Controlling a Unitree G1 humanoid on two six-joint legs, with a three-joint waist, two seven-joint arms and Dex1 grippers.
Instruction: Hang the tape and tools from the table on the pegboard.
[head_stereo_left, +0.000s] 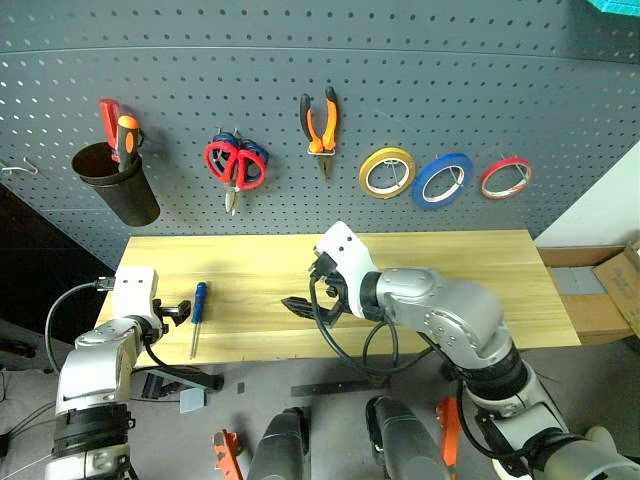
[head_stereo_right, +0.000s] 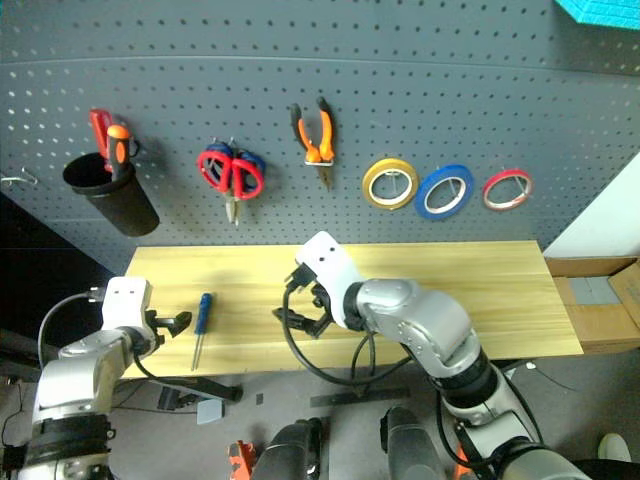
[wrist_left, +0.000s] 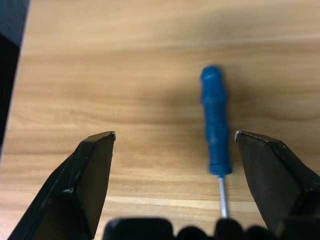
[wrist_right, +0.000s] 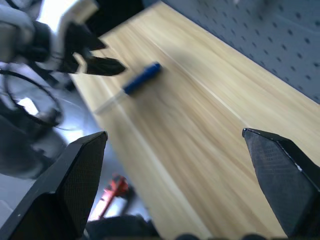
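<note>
A slim blue-handled screwdriver (head_stereo_left: 199, 300) lies on the light wood table (head_stereo_left: 450, 280) near its left end. My left gripper (wrist_left: 175, 135) stands open just left of it, and the handle (wrist_left: 215, 125) lies between the fingers, close to one of them. My right gripper (head_stereo_left: 300, 303) hangs open over the middle of the table with nothing in it. On the dark pegboard (head_stereo_left: 400, 80) hang the red-handled scissors (head_stereo_left: 228, 160), the orange-and-black pliers (head_stereo_left: 320, 125) and the thin red tape ring (head_stereo_left: 505, 177).
A black cup (head_stereo_left: 118, 180) holding a red and an orange screwdriver hangs at the pegboard's left. Blue-handled scissors hang behind the red ones. A yellow roll (head_stereo_left: 387, 172) and a blue roll (head_stereo_left: 442, 179) hang beside the red tape. A cardboard box (head_stereo_left: 625, 285) stands past the table's right end.
</note>
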